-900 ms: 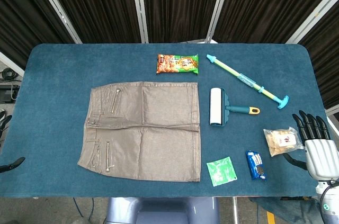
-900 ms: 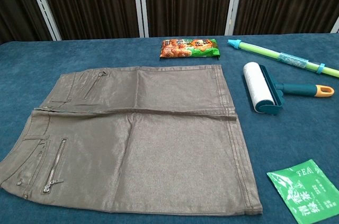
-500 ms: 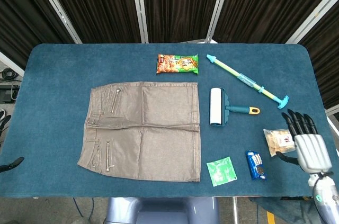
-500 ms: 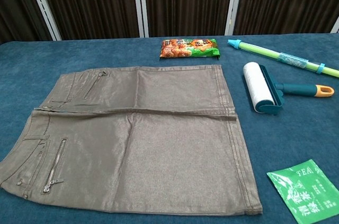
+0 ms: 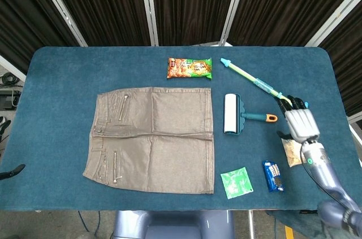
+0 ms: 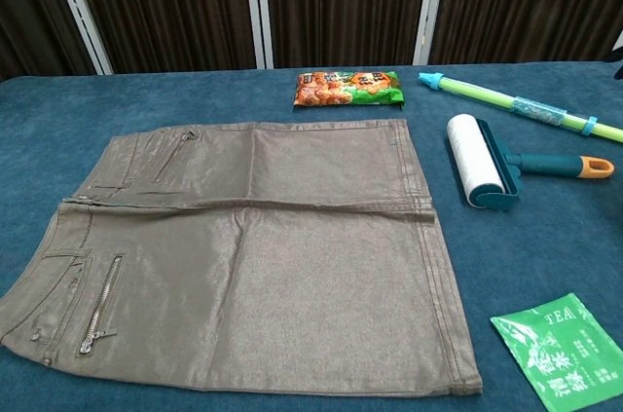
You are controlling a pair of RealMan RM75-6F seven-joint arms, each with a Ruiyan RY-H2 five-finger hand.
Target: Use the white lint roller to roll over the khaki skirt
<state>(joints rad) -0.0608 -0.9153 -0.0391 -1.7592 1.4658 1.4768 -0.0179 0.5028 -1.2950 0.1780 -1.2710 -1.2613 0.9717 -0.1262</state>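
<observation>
The khaki skirt (image 5: 153, 137) (image 6: 253, 246) lies flat on the blue table, waistband to the left. To its right rests the white lint roller (image 5: 231, 113) (image 6: 474, 161), with a teal frame and a handle that ends in an orange tip pointing right. My right hand (image 5: 300, 123) hovers just right of that tip, fingers spread and pointing away, holding nothing; the chest view shows only its dark fingertips at the right edge. Only a dark tip of my left hand (image 5: 12, 170) shows at the left edge, off the table.
An orange-green snack pack (image 5: 189, 68) (image 6: 348, 87) lies beyond the skirt. A long blue-green plastic stick (image 5: 254, 82) (image 6: 516, 105) runs diagonally behind the roller. Near the front right lie a green tea sachet (image 5: 236, 182) (image 6: 562, 349), a blue biscuit pack (image 5: 272, 176) and a clear snack bag (image 5: 291, 151).
My right hand has moved from the front right table edge up and to the left, over the clear snack bag, nearing the roller's handle. Nothing on the table moved.
</observation>
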